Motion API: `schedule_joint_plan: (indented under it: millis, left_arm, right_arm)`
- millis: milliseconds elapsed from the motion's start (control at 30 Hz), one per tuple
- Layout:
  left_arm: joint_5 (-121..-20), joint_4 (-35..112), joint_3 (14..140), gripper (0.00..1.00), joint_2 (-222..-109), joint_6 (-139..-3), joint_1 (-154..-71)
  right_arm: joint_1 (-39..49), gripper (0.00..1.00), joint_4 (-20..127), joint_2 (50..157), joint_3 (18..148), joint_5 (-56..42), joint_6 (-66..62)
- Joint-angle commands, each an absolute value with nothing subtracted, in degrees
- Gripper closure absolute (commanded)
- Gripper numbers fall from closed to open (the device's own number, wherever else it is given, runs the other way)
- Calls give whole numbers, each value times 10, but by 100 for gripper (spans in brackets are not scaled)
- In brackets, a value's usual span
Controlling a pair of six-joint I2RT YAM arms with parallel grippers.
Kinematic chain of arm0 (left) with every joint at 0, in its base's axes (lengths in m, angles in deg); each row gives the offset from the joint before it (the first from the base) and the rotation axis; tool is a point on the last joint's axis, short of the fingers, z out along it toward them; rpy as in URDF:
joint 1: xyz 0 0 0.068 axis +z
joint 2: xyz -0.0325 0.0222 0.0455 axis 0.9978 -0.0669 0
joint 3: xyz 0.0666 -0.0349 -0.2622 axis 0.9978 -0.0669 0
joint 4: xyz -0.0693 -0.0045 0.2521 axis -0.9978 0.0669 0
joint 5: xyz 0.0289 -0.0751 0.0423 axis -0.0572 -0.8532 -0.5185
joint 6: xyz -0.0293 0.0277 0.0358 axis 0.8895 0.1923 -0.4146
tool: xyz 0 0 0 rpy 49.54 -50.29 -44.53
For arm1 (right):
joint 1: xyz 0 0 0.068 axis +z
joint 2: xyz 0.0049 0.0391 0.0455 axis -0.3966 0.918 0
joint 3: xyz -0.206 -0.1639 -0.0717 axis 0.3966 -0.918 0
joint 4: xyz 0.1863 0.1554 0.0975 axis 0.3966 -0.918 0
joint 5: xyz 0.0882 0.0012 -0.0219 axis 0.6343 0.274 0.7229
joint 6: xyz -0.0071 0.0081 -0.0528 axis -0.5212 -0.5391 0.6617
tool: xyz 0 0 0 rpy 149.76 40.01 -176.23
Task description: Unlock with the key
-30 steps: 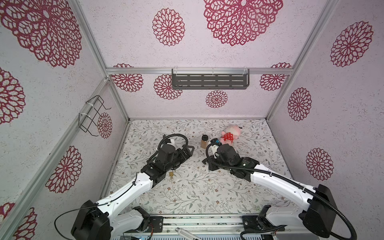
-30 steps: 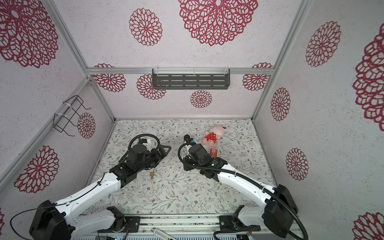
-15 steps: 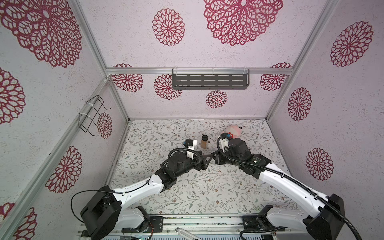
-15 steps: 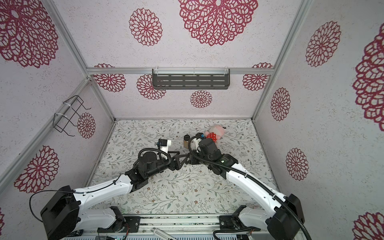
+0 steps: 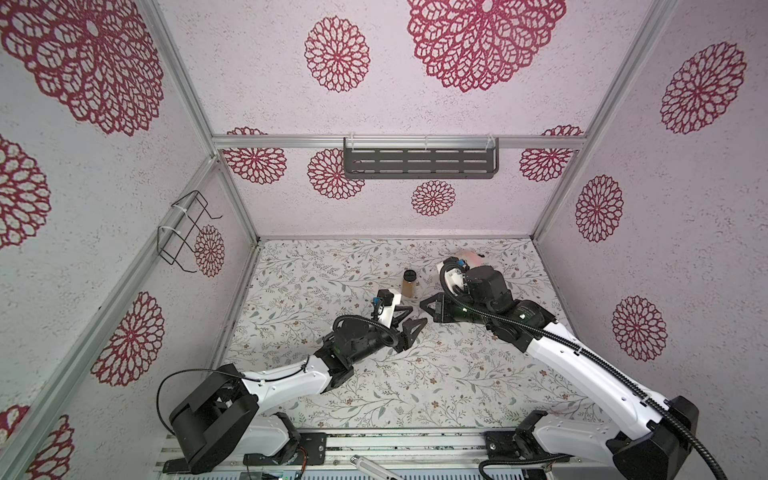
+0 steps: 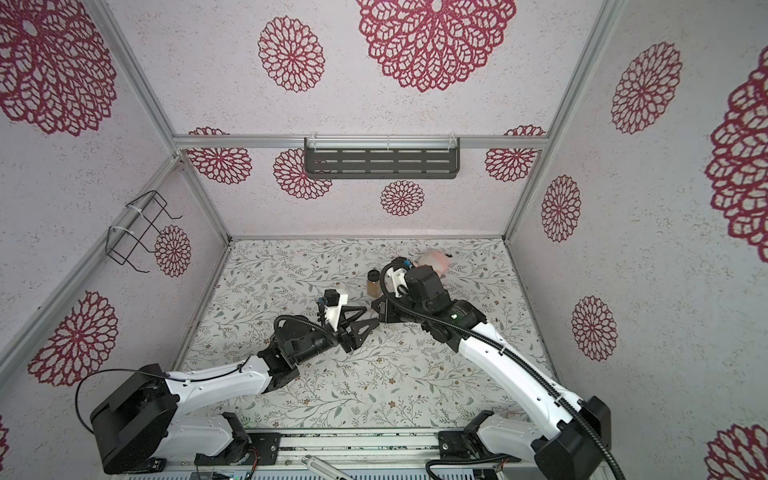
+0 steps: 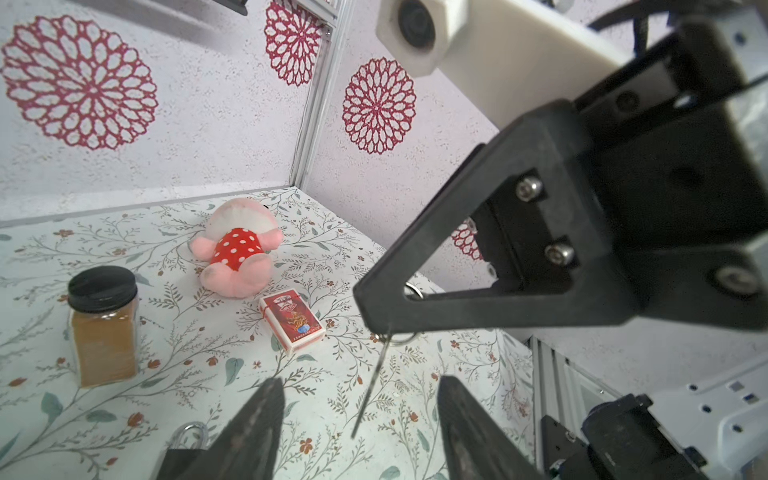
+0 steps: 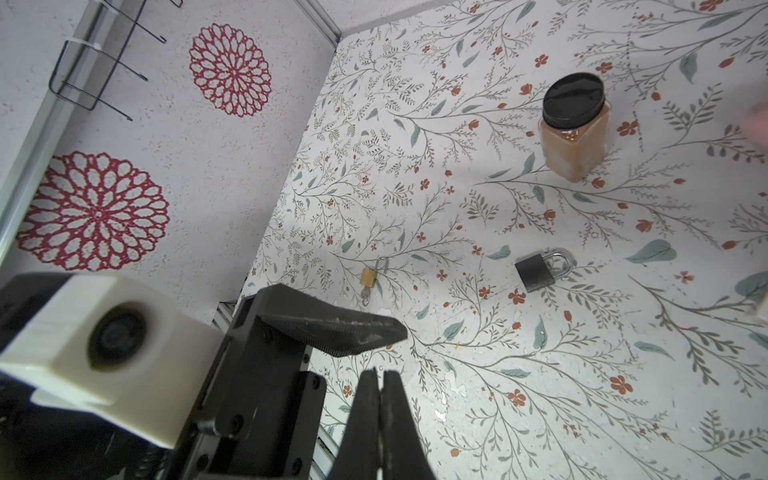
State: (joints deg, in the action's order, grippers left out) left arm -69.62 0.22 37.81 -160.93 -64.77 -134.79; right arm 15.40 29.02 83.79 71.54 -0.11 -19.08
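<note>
Key (image 7: pixel 371 386) dangling from clamped right jaws, left jaws half-parted around it

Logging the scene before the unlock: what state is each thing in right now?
right tool: shut on the key
left tool: open, flanking the key blade
key: hanging from right tool
black padlock: shackle shut, lying flat
brass padlock: lying flat
spice jar: upright, lid on
card box: closed, flat

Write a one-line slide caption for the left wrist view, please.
Right gripper holds a thin metal key hanging between the black fingers of the open left gripper.
</note>
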Motion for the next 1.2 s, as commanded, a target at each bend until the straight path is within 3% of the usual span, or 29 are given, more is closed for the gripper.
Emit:
schedule_joint_plan:
  millis: [0,233,733,867,1167]
  left_arm:
    - [-693,-5,396,55,-1617,-684,-1356]
    - [-686,-23,397,62,-1629,-691,-1361]
    - [-668,-10,398,99,-1622,-690,-1362]
    - [-667,-5,398,100,-1617,-691,-1363]
    - [-686,27,401,100,-1599,-663,-1350]
  right_arm:
    - [149,100,293,825,737,26,-203]
    - [148,100,298,826,742,33,-210]
    - [142,100,314,819,732,37,-213]
    - [140,93,317,820,728,38,-212]
    - [125,69,317,804,720,38,-206]
